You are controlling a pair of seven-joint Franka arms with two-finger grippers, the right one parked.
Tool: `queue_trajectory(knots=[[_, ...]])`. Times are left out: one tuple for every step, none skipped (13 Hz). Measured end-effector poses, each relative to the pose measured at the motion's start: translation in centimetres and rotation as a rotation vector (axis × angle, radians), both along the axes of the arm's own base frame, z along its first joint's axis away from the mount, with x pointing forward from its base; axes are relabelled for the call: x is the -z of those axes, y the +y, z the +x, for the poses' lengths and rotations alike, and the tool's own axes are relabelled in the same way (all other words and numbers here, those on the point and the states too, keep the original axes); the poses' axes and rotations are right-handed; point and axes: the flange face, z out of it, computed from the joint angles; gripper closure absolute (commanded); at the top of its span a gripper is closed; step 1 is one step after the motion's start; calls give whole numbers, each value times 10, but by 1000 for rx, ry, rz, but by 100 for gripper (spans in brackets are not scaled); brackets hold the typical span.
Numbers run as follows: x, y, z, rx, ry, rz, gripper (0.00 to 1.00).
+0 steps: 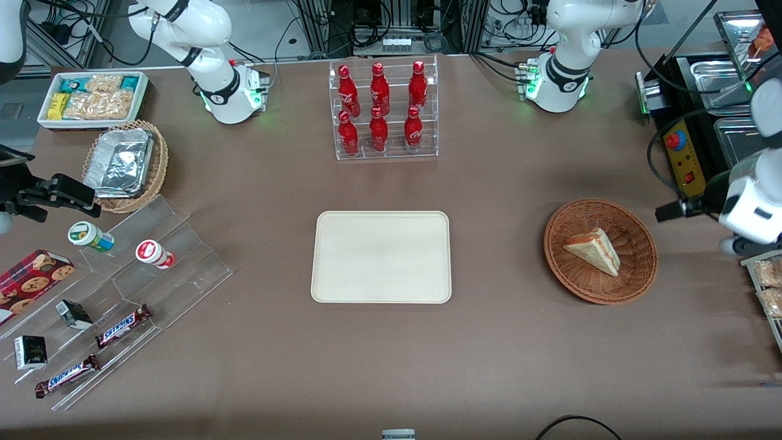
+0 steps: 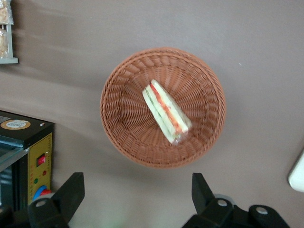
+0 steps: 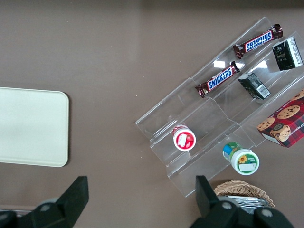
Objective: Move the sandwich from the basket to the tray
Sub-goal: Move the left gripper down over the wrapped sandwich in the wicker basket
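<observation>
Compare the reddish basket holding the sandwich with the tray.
The basket is round, woven and reddish-brown; the tray is rectangular, smooth and cream. The basket holds the sandwich; the tray holds nothing. The gripper, open, hangs nearer the basket. Both rest on the table.

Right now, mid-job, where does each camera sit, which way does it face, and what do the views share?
Front view: high, looking down on the table; both arm bases show, tray centred.
Left wrist view: on the working arm, looking down at the sandwich in the basket; the open gripper hangs above the table beside it.
Right wrist view: on the parked arm, above the snack shelf.
Front and left wrist views share basket and sandwich.
</observation>
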Motion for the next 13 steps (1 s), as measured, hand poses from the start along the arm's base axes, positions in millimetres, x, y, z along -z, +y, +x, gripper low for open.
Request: queue_trajectory(knots=[[17, 3, 2, -44, -14, 8, 0], [33, 4, 1, -96, -26, 15, 0], [48, 7, 0, -152, -34, 22, 0], [60, 9, -2, -198, -40, 27, 0], [71, 11, -5, -247, -47, 24, 0], [81, 11, -7, -305, -55, 16, 0], [91, 10, -9, -370, -62, 17, 0], [100, 7, -11, -436, -71, 23, 0], [107, 5, -12, -490, -84, 27, 0], [115, 1, -13, -534, -102, 28, 0], [124, -4, -16, -573, -120, 27, 0], [136, -10, -20, -604, -130, 27, 0], [148, -16, -25, -623, -135, 27, 0]])
